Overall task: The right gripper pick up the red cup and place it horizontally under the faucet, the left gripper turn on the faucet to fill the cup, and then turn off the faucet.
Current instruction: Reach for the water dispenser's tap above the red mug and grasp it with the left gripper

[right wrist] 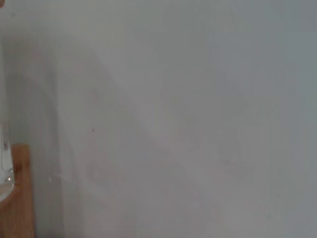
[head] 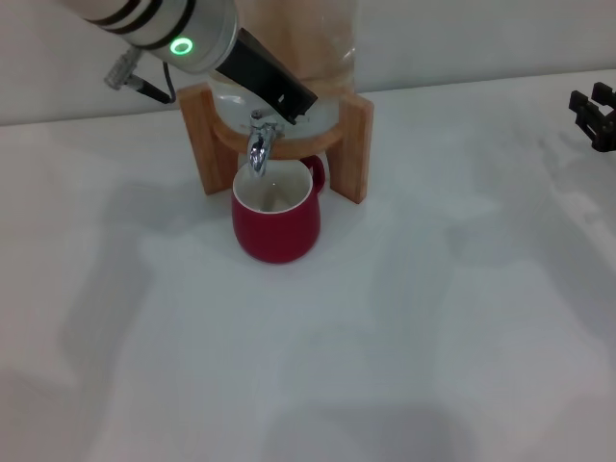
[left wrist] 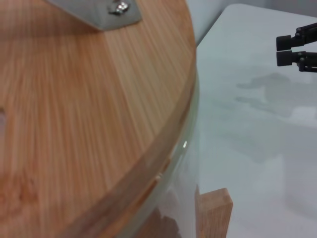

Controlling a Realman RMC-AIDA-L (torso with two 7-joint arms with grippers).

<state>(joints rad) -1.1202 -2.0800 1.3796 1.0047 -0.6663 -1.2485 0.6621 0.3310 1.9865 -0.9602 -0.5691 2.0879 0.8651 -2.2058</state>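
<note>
Red cup [head: 276,223] under faucet [head: 260,146]

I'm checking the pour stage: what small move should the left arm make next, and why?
Probably nudge the thin lever of the chrome faucet open. The left gripper sits at the lever, the squat red ceramic cup stands upright under the spout, and the right gripper is parked far right.

We see wide free table [head: 404,366] in front and to the right. The wooden stand [head: 353,144] and the red cup [head: 276,223] block the way under the faucet [head: 260,144].
</note>
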